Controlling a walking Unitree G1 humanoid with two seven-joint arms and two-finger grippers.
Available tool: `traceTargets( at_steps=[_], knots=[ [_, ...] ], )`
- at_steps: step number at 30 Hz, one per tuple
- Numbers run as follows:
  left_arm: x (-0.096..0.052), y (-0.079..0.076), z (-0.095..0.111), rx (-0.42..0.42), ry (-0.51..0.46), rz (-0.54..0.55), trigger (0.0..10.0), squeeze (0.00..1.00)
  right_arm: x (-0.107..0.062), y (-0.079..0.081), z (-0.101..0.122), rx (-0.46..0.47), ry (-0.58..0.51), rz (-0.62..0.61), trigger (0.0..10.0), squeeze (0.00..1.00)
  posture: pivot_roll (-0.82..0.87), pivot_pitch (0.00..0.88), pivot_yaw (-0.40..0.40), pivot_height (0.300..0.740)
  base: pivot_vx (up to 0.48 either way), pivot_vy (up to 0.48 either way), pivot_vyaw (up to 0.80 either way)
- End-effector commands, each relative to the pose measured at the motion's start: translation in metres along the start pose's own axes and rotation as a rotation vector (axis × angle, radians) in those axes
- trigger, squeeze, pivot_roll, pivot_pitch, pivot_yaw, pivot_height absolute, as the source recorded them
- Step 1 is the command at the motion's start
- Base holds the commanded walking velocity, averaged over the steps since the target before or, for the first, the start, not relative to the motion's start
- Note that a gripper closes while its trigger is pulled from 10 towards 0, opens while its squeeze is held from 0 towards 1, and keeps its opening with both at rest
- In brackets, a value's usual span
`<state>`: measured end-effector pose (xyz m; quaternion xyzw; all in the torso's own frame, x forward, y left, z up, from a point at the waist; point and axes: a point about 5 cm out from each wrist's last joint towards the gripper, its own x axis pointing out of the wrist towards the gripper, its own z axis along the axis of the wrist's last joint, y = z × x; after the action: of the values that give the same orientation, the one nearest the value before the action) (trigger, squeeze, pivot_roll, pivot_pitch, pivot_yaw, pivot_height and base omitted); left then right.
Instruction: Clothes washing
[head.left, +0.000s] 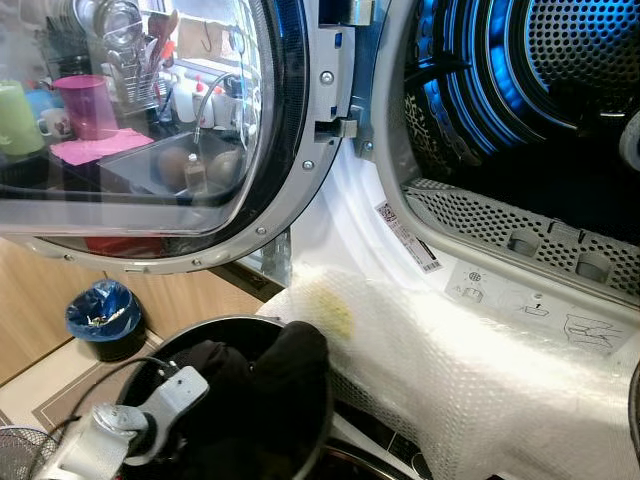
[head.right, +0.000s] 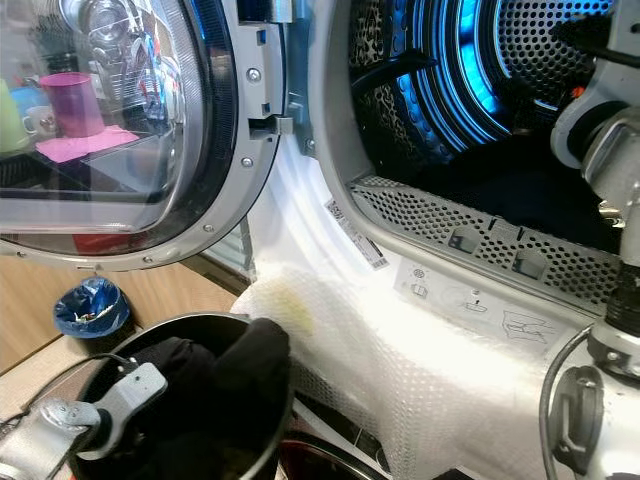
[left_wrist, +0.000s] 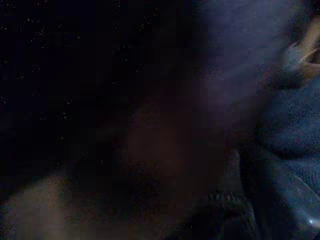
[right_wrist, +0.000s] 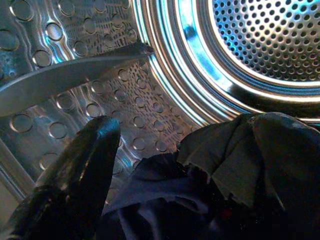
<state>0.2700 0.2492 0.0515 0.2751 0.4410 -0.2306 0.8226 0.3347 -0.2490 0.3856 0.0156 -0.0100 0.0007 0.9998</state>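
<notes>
The washer's steel drum (head.left: 560, 60) stands open and glows blue inside. My right arm (head.right: 610, 120) reaches into it. In the right wrist view my right gripper (right_wrist: 195, 125) is open, its fingers (right_wrist: 80, 170) spread wide, and a dark garment (right_wrist: 165, 200) lies between them and drapes over the other finger. Below the door sits a round black basket (head.left: 215, 322) holding dark clothes (head.left: 270, 380). My left arm (head.left: 150, 410) pushes down into that pile, where its gripper is buried. The left wrist view is dark, with blurred navy cloth (left_wrist: 290, 125).
The round glass door (head.left: 150, 130) is swung open to the left, over the basket. Bubble wrap (head.left: 450, 370) covers the machine's front below the perforated lip (head.left: 500, 215). A small bin with a blue bag (head.left: 105, 318) stands on the floor at the left.
</notes>
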Motion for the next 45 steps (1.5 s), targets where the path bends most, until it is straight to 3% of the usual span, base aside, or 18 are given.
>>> traceTargets(
  at_steps=[1,3,7,8,17,19,20,25,26,28,29,30,35,37,39,42,45],
  knots=[
    [-0.006,0.014,-0.022,0.061,0.156,0.104,10.0,0.0,0.001,-0.001,-0.001,0.0,-0.004,-0.002,10.0,0.0,0.18,0.0,-0.031,0.74,0.0,0.0,0.0],
    [-0.013,0.028,-0.028,0.034,0.197,0.191,10.0,0.0,0.002,-0.002,-0.003,0.0,-0.002,-0.001,10.0,0.0,0.19,0.0,-0.033,0.74,0.0,0.0,0.0],
    [-0.02,0.038,-0.037,0.067,0.26,0.245,10.0,0.0,0.002,-0.002,-0.004,0.0,0.001,0.001,10.0,0.0,0.19,0.0,-0.033,0.74,0.0,0.0,0.0],
    [-0.027,0.046,-0.046,0.09,0.32,0.286,10.0,0.0,0.002,-0.003,-0.003,0.0,0.001,0.002,10.0,0.0,0.19,0.0,-0.035,0.74,0.0,0.0,0.0],
    [-0.035,0.061,-0.056,0.216,0.416,0.374,10.0,0.0,0.003,-0.003,-0.008,0.003,0.01,0.01,10.0,0.0,0.19,0.0,-0.037,0.74,0.0,0.0,0.0],
    [-0.033,0.06,-0.05,0.231,0.38,0.385,10.0,0.0,0.003,-0.004,-0.009,0.001,0.014,0.006,10.0,0.0,0.19,0.0,-0.039,0.74,0.0,0.0,0.0],
    [-0.029,0.057,-0.04,0.201,0.307,0.37,10.0,0.0,0.003,-0.005,-0.01,0.002,0.014,0.002,10.0,0.0,0.19,0.0,-0.045,0.74,0.0,0.0,0.0],
    [-0.022,0.034,0.003,-0.009,-0.019,0.164,10.0,0.0,0.005,-0.009,-0.012,0.002,0.014,-0.009,10.0,0.0,0.2,0.0,-0.05,0.74,0.0,0.0,0.0],
    [-0.022,0.034,0.003,-0.009,-0.019,0.164,10.0,0.0,0.005,-0.009,-0.012,0.002,0.014,-0.009,10.0,0.0,0.2,0.0,-0.05,0.74,0.0,0.0,0.0],
    [-0.027,0.026,0.012,-0.049,-0.115,0.032,10.0,0.0,0.005,-0.009,-0.014,0.0,0.018,-0.007,10.0,0.0,0.2,0.0,-0.052,0.74,0.0,0.0,0.0],
    [-0.037,0.027,0.011,-0.01,-0.169,-0.052,10.0,0.0,0.006,-0.009,-0.016,-0.002,0.021,-0.006,10.0,0.0,0.2,0.0,-0.052,0.74,0.0,0.0,0.0],
    [-0.041,0.028,0.01,-0.015,-0.175,-0.071,10.0,0.0,0.007,-0.009,-0.016,-0.004,0.022,-0.005,10.0,0.0,0.2,0.0,-0.053,0.74,0.0,0.0,0.0],
    [-0.064,0.043,0.006,0.013,-0.227,-0.088,10.0,0.0,0.008,-0.011,-0.018,-0.007,0.025,-0.006,10.0,0.0,0.21,0.0,-0.054,0.74,0.0,0.0,0.0],
    [-0.08,0.041,0.019,0.034,-0.339,-0.169,10.0,0.0,0.008,-0.011,-0.019,-0.012,0.03,-0.003,10.0,0.0,0.21,0.0,-0.058,0.74,0.0,0.0,0.0],
    [-0.087,0.039,0.024,0.053,-0.377,-0.209,10.0,0.0,0.008,-0.011,-0.019,-0.015,0.032,-0.002,10.0,0.0,0.21,0.0,-0.059,0.74,0.0,0.0,0.0],
    [-0.096,0.039,0.027,0.106,-0.378,-0.24,10.0,0.0,0.009,-0.01,-0.019,-0.016,0.031,0.003,10.0,0.0,0.21,0.0,-0.059,0.74,0.0,0.0,0.0],
    [-0.097,0.051,0.018,0.194,-0.26,-0.15,10.0,0.0,0.009,-0.011,-0.017,-0.015,0.023,0.005,10.0,0.0,0.21,0.0,-0.06,0.74,0.0,0.0,0.0]
  ],
)
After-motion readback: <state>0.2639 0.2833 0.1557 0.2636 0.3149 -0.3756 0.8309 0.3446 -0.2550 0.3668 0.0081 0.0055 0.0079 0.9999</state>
